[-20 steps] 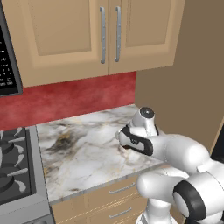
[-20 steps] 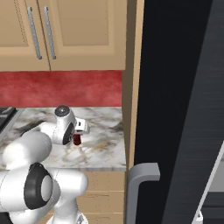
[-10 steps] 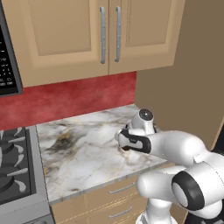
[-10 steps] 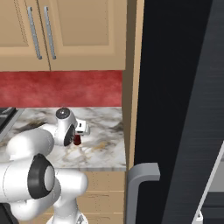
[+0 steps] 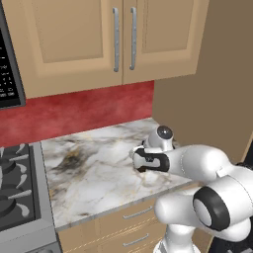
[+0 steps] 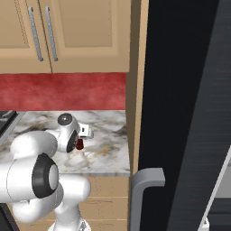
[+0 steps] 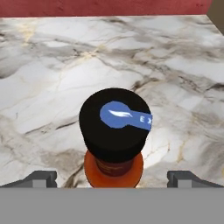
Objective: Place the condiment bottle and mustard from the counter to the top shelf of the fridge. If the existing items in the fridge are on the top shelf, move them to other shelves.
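Condiment bottle [image 7: 113,140]: upright on marble counter [image 7: 52,78], lower centre of hand view, long axis vertical. Gripper [image 7: 112,178] directly above, fingertips [image 7: 41,178] spread wide either side of cap, holding nothing.

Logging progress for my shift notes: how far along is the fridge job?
Nothing looks done. The hand hovers open over the small dark red-brown bottle with a black cap, which stands on the marble counter. Gripping it, carrying it to the black fridge and moving the mustard remain.
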Robot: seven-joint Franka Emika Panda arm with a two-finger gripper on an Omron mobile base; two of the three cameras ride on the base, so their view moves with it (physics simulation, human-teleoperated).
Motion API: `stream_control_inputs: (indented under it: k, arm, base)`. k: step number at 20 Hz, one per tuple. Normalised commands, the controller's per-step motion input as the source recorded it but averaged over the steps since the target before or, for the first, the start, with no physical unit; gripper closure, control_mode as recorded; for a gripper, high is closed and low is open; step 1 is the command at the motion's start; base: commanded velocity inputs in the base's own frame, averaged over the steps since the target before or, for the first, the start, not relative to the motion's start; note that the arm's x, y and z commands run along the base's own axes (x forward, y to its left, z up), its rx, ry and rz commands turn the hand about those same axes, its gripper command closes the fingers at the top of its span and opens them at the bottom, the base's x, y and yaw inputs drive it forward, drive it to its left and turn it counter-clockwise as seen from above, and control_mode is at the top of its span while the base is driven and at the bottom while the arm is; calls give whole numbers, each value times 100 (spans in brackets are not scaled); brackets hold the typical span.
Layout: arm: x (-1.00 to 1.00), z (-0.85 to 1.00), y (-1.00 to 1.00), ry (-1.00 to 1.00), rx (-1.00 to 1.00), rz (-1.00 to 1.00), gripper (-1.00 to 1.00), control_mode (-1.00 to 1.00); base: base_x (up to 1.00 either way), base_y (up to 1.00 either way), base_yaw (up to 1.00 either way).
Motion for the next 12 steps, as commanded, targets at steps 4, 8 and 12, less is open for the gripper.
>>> stream_control_inputs:
  k: [4,8,12]
  arm:
    - [3,0,0,-1,0,0,-100,-100]
    - [11,0,0,0,0,0,100,-100]
    - [5,0,0,0,0,0,100,-100]
  base:
    - [0,0,0]
    - [0,0,0]
    - [0,0,0]
